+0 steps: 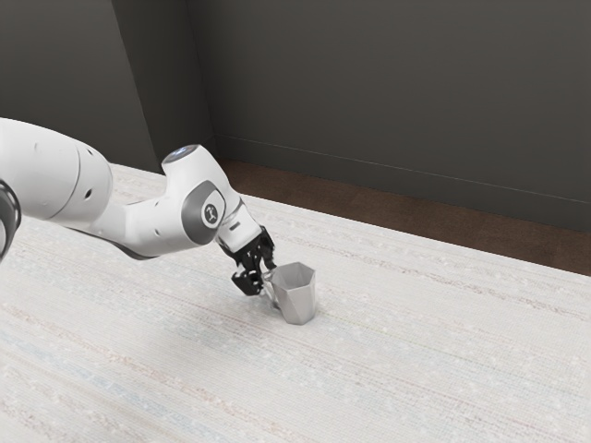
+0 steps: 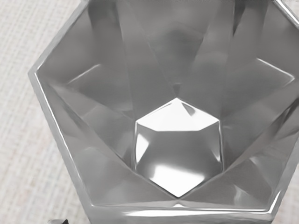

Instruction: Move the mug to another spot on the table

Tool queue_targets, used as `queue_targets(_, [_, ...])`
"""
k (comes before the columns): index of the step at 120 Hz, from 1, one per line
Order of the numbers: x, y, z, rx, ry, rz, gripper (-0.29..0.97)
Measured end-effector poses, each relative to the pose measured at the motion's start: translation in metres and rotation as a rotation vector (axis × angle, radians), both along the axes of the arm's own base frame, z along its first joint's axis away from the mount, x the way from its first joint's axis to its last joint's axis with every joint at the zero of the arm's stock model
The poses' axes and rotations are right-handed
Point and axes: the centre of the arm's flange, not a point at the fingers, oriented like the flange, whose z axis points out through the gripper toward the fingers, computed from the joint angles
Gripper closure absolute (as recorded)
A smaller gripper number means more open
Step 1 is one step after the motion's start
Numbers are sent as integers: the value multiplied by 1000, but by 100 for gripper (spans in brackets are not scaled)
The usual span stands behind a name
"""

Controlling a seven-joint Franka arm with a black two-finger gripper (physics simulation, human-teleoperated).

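Hovering my gripper [image 1: 261, 277] at the handle of the grey faceted mug [image 1: 296, 293], which stands upright on the table [image 1: 434, 369], I cannot tell whether it has clamped. A shallow hold on the handle could let the mug swing or slip once I lift.

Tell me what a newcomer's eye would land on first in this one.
First the grey faceted mug, standing upright near the middle of the pale table. Next the white arm bending down from the exterior view's left, its black jaws at the mug's handle on that side. The wrist view looks straight down into the mug, with its bright angular bottom in the middle.
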Motion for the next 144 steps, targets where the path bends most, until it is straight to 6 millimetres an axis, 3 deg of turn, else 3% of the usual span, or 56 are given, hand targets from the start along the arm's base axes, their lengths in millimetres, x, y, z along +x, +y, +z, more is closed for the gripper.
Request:
queue_targets(31, [1, 0, 2, -3, -9, -7, 56])
queue_targets(56, [3, -3, 10, -25, -23, 3, 62])
queue_targets(76, [1, -4, 28, -91, -30, 38, 65])
queue_targets(108, [-24, 35, 31, -136, 3, 111, 70])
queue_targets(127, [-49, 42, 30, -144, 23, 121, 70])
queue_targets(144, [-65, 69, 21, -147, 40, 163, 70])
